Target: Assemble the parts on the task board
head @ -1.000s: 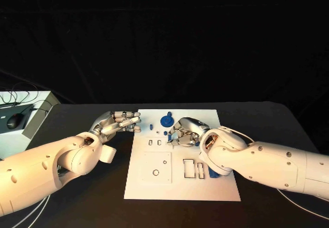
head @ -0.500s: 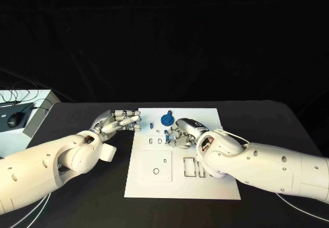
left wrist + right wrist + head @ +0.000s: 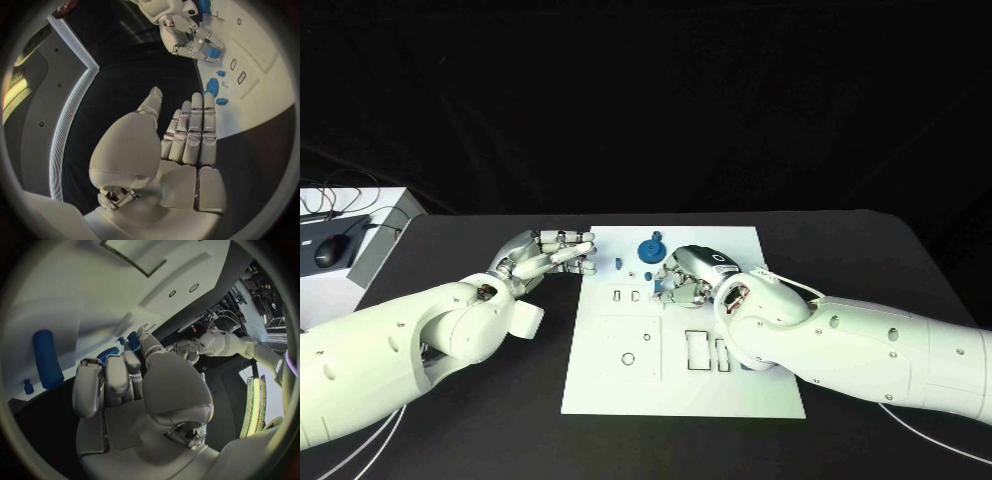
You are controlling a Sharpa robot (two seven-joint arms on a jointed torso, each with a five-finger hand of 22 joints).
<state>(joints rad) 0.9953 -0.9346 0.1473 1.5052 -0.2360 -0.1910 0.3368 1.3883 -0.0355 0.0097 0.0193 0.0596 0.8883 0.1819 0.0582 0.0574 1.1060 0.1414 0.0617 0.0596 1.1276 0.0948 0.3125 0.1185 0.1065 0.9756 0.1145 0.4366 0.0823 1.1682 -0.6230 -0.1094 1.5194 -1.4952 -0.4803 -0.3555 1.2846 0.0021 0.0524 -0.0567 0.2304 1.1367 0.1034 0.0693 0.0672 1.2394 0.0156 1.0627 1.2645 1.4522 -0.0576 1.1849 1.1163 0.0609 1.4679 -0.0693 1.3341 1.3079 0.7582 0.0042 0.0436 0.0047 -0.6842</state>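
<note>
1. White and flat, the task board (image 3: 682, 390) lies in the middle of the black bench (image 3: 877, 260) in the head view. The left robot hand (image 3: 548, 255) rests at the board's left edge with its fingers stretched out side by side and nothing in them. It has not moved since a second ago. The right robot hand (image 3: 689, 280) sits over the upper middle of the board, fingers curled down. It has hardly moved, and its arm still covers part of the board's right side. A blue round part (image 3: 651, 250) stands near the board's top edge, just beside the right robot hand. A small blue part (image 3: 615, 267) lies near the left fingertips.

2. In the left wrist view, the left robot hand (image 3: 187, 137) is flat and holds nothing. The right robot hand (image 3: 187, 42) is bent over a blue piece (image 3: 214, 52) on the board.

3. In the right wrist view, the right robot hand (image 3: 115, 382) has its fingers curled in; I cannot tell if it grips anything. A long blue part (image 3: 47, 357) lies on the board beside it.
</note>
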